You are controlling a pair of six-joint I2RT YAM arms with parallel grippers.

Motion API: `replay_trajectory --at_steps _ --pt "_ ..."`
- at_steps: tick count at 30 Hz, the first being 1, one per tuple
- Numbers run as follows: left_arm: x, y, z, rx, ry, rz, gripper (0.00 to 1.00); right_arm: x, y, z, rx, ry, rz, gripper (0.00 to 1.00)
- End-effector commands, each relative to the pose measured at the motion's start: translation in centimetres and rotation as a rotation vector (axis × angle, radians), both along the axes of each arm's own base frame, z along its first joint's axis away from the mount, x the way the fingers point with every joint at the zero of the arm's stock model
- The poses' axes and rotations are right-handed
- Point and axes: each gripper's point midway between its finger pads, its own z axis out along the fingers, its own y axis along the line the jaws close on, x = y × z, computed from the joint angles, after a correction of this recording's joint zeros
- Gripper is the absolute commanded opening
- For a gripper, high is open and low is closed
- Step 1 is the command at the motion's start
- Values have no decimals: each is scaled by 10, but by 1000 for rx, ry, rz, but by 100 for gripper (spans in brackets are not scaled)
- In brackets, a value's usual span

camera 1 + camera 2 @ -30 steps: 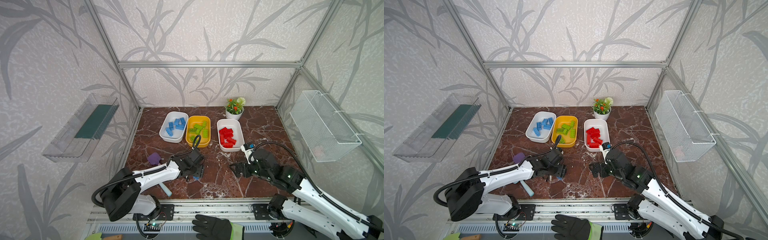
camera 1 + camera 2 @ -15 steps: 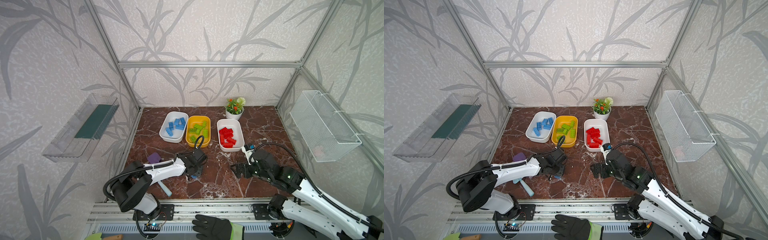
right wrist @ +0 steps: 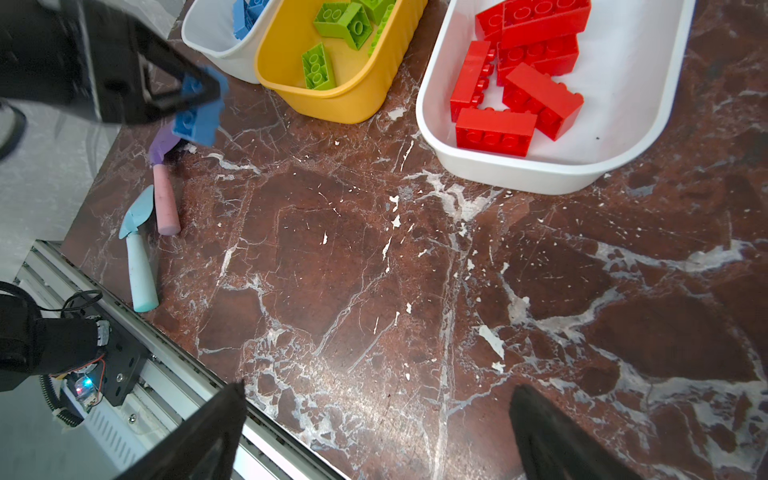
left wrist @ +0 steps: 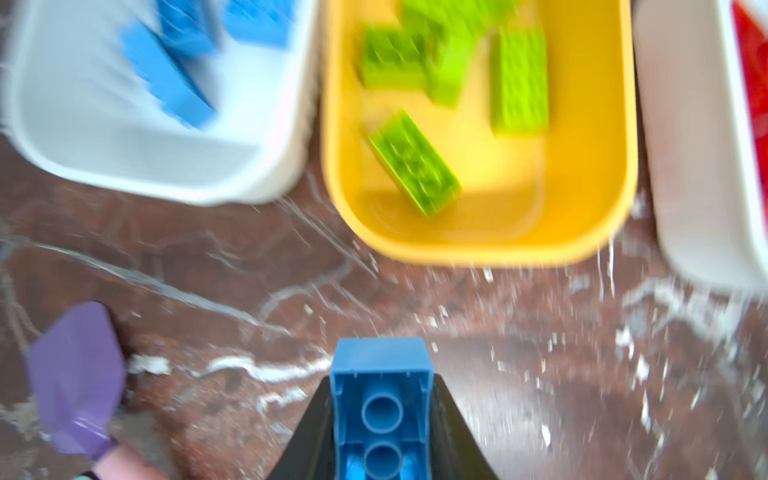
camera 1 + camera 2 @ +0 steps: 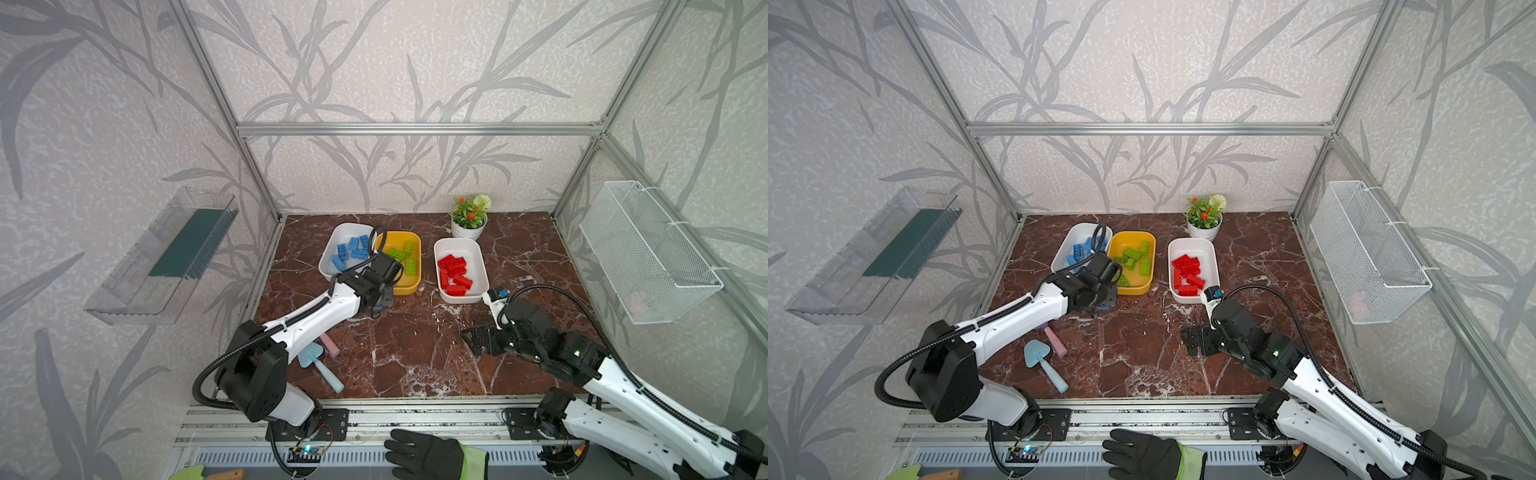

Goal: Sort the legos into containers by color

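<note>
Blue brick [image 4: 380, 374] is the one in play. The left gripper [image 3: 189, 97] has its jaws clamped tight across the brick's narrow sides, with the hollow underside facing the wrist camera. In both top views it hangs just in front of the near end of the yellow tub [image 4: 582, 166], and it looks clear of the marble to me.

Home for it is the white tub with the blues [image 4: 104, 137], at roughly 11 o'clock from the brick. The yellow one sits just beside that tub, at about 12 to 1 o'clock. So I'd lift first and get the dangling end of the brick above rim height. Then swing toward 11 rather than dragging across the yellow corner. The blues are piled at the far end, so the bare near end is the easy drop spot. Let go low so it doesn't bounce out.

The right gripper [image 3: 378, 388] is spread wide with nothing in it, over bare marble at about 4 o'clock, well apart. The red tub [image 3: 623, 104] is at 2 o'clock. I can't spot another loose brick, so this may be the last.
</note>
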Motion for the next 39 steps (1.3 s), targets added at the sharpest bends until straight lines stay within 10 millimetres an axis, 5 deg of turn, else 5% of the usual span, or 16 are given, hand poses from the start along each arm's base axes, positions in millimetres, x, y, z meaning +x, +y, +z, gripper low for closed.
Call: replay_trajectory --at_steps 1,7,16,18,21,23,28,32,39 --pt "32 33 15 46 -17 77 28 7 5 12 -10 -46 15 99" --pt "92 79 24 32 -38 208 28 19 4 15 -69 -74 11 99" --pt "153 103 -12 74 35 242 34 36 0 14 -92 -62 -42 99" --pt "160 106 -18 84 51 242 46 41 -2 12 -87 -53 -55 99" --pt "163 112 -20 101 61 251 83 48 -3 13 -70 -43 -68 99" --pt "162 112 -16 98 48 249 99 52 -2 11 -75 -34 -74 99" --pt "144 114 9 66 -49 239 99 57 -1 17 -65 -44 -82 99" --pt "111 121 35 57 -183 219 99 54 -3 28 -35 -81 -84 99" --pt "41 140 49 67 -431 214 99 56 -33 39 -83 -169 -193 99"
